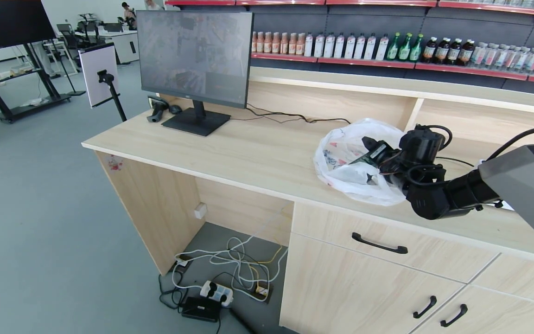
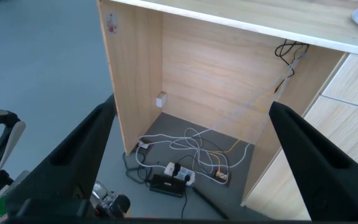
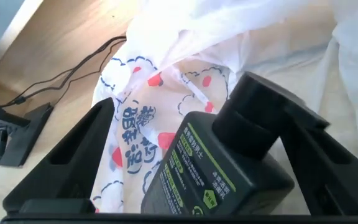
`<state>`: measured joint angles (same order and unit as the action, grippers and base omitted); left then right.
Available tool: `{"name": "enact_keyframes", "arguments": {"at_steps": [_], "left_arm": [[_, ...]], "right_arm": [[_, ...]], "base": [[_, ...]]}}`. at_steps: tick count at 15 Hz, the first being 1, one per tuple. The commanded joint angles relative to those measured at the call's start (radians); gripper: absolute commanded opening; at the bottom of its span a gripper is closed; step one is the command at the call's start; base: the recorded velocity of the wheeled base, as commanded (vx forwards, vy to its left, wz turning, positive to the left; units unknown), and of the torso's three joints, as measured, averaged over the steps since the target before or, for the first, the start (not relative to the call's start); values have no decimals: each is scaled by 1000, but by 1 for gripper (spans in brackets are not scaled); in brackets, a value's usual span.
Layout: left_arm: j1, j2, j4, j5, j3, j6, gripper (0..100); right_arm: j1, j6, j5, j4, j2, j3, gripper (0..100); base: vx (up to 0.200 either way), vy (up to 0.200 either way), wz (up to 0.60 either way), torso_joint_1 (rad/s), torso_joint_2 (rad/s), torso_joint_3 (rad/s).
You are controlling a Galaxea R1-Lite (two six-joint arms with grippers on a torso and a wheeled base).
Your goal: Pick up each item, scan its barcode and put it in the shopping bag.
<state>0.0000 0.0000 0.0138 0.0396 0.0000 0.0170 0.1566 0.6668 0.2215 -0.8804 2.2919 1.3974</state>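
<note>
Right gripper (image 3: 207,124) is open around a dark squarish bottle with a black cap and green label (image 3: 210,177) — lying in the white printed plastic shopping bag (image 1: 336,155), on the right of the pale wooden counter (image 1: 248,148). The bottle is already released inside — the thin film could snag. Left gripper (image 2: 191,109) hangs spread, low beside the counter.

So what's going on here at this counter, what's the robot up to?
The robot is bagging shop items. Its right gripper is open around a dark bottle with a black cap that lies in the white shopping bag on the wooden counter. The bottle is already released. The left gripper hangs open, low beside the counter, holding nothing. A handheld scanner lies by the monitor.
</note>
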Motion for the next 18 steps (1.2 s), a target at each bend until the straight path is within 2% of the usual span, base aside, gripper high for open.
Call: {"name": "enact_keyframes", "arguments": {"at_steps": [1,5,9,12,13,15,16,18], "left_arm": [[0,0,0,0,0,0,100],[0,0,0,0,0,6,100],[0,0,-2,0,0,6,100],[0,0,-2,0,0,3,100],[0,0,-2,0,0,3,100],[0,0,-2,0,0,1,100],[0,0,-2,0,0,0,100],[0,0,0,0,0,3,100]], "right_arm": [[0,-6,22,-32,-26,-21,100],[32,-46,33,-74,-135,-94,100],[44,-219,15,-89,-267,-179,100],[87,-423,-36,-287,-358,-353,100],[116,-566,-53,-422,-374,-448,100],[166,-711,-151,-637,-365,-569,100],[173,-771,-175,-690,-370,-637,100],[192,-814,-174,-690,-431,-699,100]], "base": [[0,0,0,0,0,0],[0,0,0,0,0,0],[0,0,0,0,0,0],[0,0,0,0,0,0],[0,0,0,0,0,0],[0,0,0,0,0,0],[0,0,0,0,0,0],[0,0,0,0,0,0]]}}
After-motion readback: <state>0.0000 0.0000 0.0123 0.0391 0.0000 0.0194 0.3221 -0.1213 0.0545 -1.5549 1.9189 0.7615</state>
